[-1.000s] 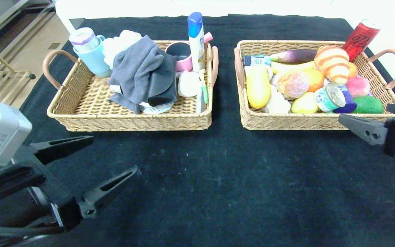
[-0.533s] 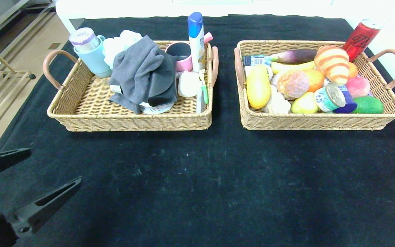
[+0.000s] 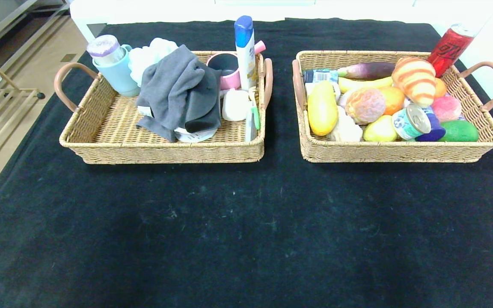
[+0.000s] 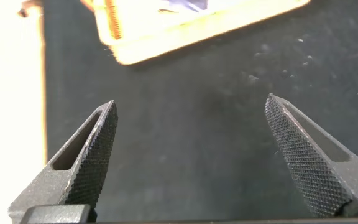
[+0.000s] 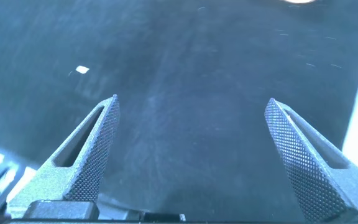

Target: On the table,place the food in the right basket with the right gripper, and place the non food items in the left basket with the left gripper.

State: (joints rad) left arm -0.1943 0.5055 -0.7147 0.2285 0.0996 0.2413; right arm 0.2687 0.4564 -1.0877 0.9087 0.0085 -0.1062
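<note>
Woven baskets, both full, on a black tabletop (image 3: pixel 246 222).
The left basket (image 3: pixel 101 147) holds a grey cloth (image 3: pixel 178 92), a cup and bottles. Right beside it, the right basket (image 3: pixel 400 152) holds the food (image 3: pixel 366 105). The left claw (image 4: pixel 191 155) and right claw (image 5: pixel 191 155) hang wide open and empty over bare cloth near the baskets.

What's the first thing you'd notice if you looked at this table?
Two woven baskets side by side on a black tablecloth. The right basket is heaped with colourful food, a striped croissant on top and a red can at its far corner. The left basket holds a crumpled grey cloth and a tall blue-capped bottle.
</note>
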